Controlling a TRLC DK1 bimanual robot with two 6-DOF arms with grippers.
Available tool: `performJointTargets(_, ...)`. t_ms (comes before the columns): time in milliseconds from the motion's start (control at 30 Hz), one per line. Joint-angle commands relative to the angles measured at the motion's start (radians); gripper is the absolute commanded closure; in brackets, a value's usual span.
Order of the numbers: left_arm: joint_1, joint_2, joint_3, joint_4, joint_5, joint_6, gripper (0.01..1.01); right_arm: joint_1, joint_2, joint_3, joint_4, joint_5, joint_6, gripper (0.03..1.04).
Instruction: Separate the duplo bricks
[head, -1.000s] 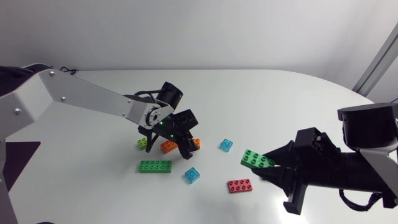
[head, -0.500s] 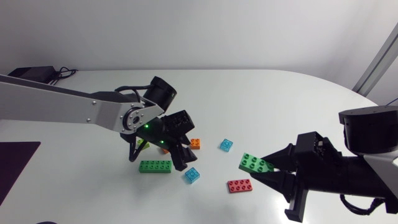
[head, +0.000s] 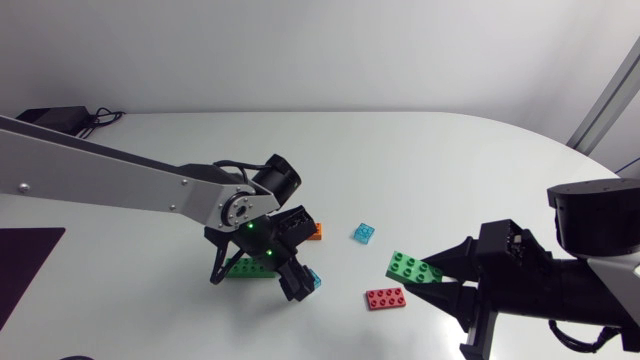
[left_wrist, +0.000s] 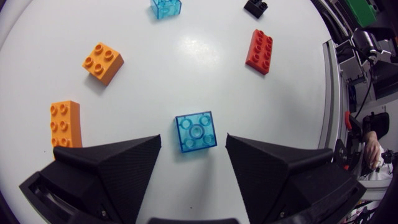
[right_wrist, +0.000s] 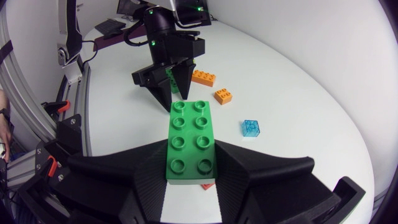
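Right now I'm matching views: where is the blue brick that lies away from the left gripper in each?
Head view: blue brick mid-table, near the small orange brick.
Left wrist view: far ahead of the left gripper, past that orange brick.
Right wrist view: beyond the held green brick, near the orange one.
Shared landmark: small orange brick.

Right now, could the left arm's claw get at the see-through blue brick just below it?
Probably yes. The left claw is open, and the blue brick lies on the table between its fingers, touching neither. The nearest orange brick sits off to one side, so nothing seems to block it.
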Motion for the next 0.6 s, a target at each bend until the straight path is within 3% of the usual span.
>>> performJointTargets(0, -0.014, 0.028, 0.024, -0.009, -0.022, -0.051, 0.302, 0.003, -0.006, -0.016, -0.011, 0.006, -0.02, 0.77)
performJointTargets(300, -0.057, 0.044, 0.049, 0.009, -0.056, -0.087, 0.311, -0.001, -0.015, -0.025, -0.015, 0.001, -0.03, 0.77)
performJointTargets(567, -0.083, 0.059, 0.052, 0.011, -0.087, -0.108, 0.469, -0.017, -0.034, -0.027, -0.03, -0.011, -0.042, 0.77)
